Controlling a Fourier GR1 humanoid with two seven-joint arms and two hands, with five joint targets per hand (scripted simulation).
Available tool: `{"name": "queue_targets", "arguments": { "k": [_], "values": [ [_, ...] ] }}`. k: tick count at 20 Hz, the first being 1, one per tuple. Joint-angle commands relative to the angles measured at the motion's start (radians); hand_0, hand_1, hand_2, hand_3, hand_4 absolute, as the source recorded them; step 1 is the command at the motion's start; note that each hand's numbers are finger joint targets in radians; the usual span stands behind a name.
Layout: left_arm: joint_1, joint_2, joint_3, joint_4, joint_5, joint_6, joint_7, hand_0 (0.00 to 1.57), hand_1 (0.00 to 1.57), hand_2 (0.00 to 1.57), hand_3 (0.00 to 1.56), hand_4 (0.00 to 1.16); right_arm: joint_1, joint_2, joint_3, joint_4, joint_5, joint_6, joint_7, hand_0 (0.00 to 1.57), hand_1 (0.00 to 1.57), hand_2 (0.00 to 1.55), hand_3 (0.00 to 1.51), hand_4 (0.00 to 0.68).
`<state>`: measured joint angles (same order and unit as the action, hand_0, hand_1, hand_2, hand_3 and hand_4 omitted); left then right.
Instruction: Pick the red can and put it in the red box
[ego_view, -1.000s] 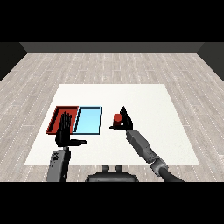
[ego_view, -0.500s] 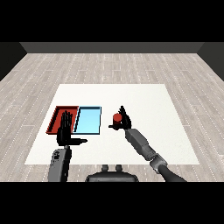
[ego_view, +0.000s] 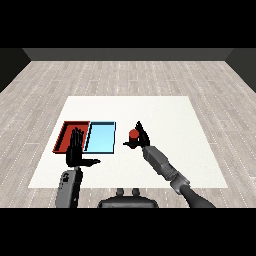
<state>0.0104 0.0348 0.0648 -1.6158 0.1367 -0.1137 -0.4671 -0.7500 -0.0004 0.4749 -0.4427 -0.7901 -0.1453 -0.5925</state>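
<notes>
Room: grey plank floor runs back to a dark wall; no other furniture visible.

Desk: white, matte, square top. It carries two trays and the can, all in the near-left half, within arm's reach.

Red tray: shallow, at the desk's left. The light blue tray lies just beside it on the right, sides touching or nearly so. Both appear to hold nothing, though the left hand covers part of the red one.

Right forearm: grey, comes in from the lower right, angled up and leftward toward the can.

Left hand: raised over the near edge of the red tray, fingers straight and upright, thumb out to the side, holding nothing. Likely parked there, clear of the working arm.

Right hand: set against the red can, fingers up along its far right side, thumb reaching across below it. Judged to be closing round the can; whether the can rests on the desk or is lifted cannot be told.

Can position: just right of the blue tray, apart from it. Judgement: grasp stage; transfer must cross the blue tray to reach the red one.
</notes>
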Motion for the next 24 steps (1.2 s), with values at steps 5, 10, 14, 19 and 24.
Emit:
{"name": "queue_targets", "arguments": {
  "k": [5,10,14,19,24],
  "values": [
    [-0.008,-0.002,-0.003,-0.026,-0.003,0.012,0.019,0.0,0.0,0.0,0.0,0.0,-0.033,0.0,0.081,0.035,-0.017,-0.19,0.042,1.53,1.53,1.48,1.43,0.573],
    [-0.042,0.02,0.036,0.052,0.017,-0.008,-0.023,0.0,0.0,0.0,0.0,0.0,-0.063,0.0,0.101,0.032,-0.006,-0.209,0.06,1.54,1.54,1.47,1.42,0.575],
    [0.031,0.014,0.014,-0.014,0.02,-0.018,-0.002,0.0,0.0,0.0,0.0,0.0,-0.061,0.0,0.115,0.052,0.0,-0.214,0.061,1.53,1.53,1.47,1.42,0.551],
    [0.032,0.035,0.033,-0.093,0.049,-0.018,0.058,0.0,0.0,0.0,0.0,0.0,-0.053,0.0,0.19,-0.047,-0.017,-0.304,0.128,1.55,1.55,1.47,1.41,0.552],
    [0.013,-0.016,-0.018,-0.031,-0.016,0.025,0.018,0.0,0.0,0.0,0.0,0.0,-0.066,0.0,0.166,0.022,-0.039,-0.27,0.002,1.53,1.53,1.47,1.4,0.58]
  ]
}}
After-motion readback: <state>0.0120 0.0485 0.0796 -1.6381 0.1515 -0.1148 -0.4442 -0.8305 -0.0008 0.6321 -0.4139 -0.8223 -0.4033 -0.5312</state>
